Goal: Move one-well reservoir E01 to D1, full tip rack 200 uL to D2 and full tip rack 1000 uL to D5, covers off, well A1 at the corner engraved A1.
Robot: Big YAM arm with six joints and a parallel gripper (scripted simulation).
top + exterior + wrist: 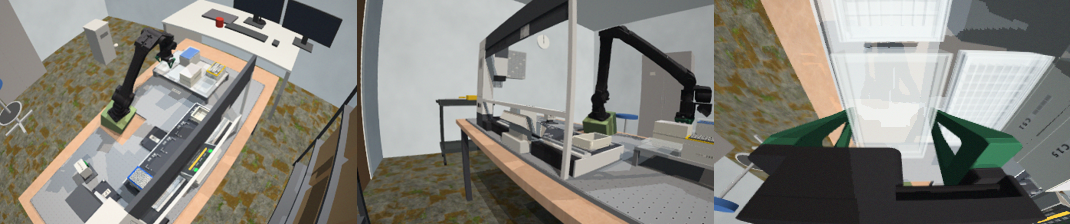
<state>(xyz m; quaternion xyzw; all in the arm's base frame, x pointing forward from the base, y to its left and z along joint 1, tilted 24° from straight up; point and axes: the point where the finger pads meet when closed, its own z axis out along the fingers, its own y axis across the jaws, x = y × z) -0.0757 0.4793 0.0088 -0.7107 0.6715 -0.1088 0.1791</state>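
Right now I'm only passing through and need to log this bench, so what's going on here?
The black arm is reaching over the SHELF at the far end of the bench. Its hand is shut on a clear cover and is holding it low over the labware there. On the liquid handler's deck, a one-well reservoir already sits at one end and a blue tip rack at the other.
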